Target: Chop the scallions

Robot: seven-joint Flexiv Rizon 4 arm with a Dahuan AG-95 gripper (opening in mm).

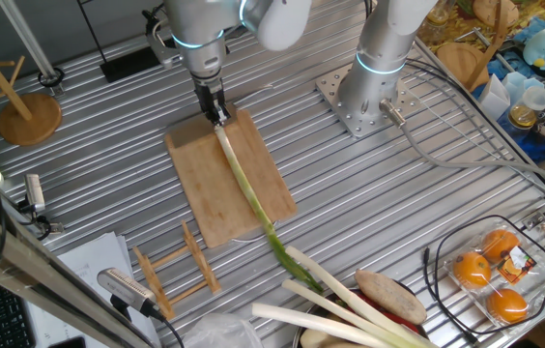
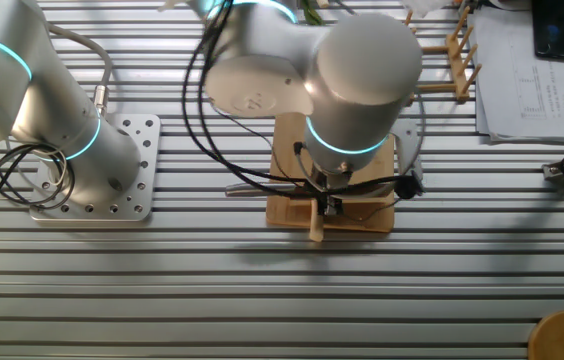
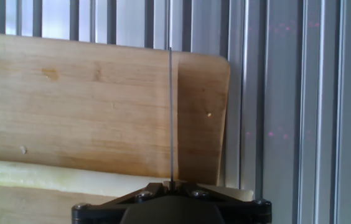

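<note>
Tool: gripper (image 1: 217, 113) poised over the far end of the cutting board (image 1: 200, 184); in the hand view a thin blade (image 3: 170, 112) runs edge-on from the hand's centre, so the fingers appear clamped on a knife, though the jaws themselves are hidden and the grasp cannot be told for certain.
Blade position: above the pale end of the scallion (image 1: 243, 184), crosswise to it.
Scallion: 1 long stalk lying lengthwise on the board, white end under the tool, green tip trailing off the near edge onto the table (image 1: 369, 193).
Step in hand: first cut at the white end; no cut pieces visible.
Next move: probably a straight downward press through the stalk to the board, then a small shift along it.
Nearby: thicker pale stalks (image 1: 330, 300) lie off the board, right against the green tip.
</note>
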